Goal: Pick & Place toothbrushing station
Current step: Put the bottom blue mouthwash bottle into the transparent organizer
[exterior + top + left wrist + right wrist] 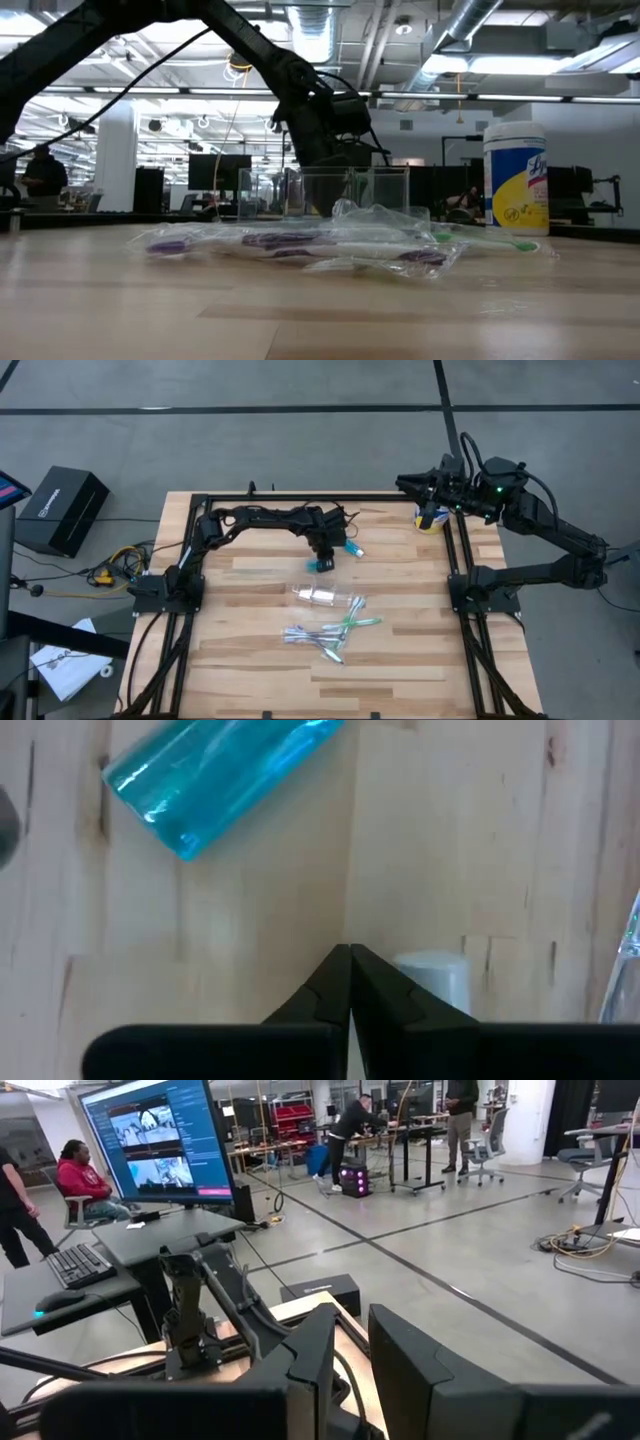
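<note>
Tubes look light, soft and slick, so the left gripper, fingers pressed together and empty, should grip mid-body.

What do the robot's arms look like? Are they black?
Yes. Both arms are black, thin and jointed, with black cables along them. The left end effector has two flat, pointed black fingers. The right end effector has wide, blocky black fingers, and a small green light glows near it.
</note>
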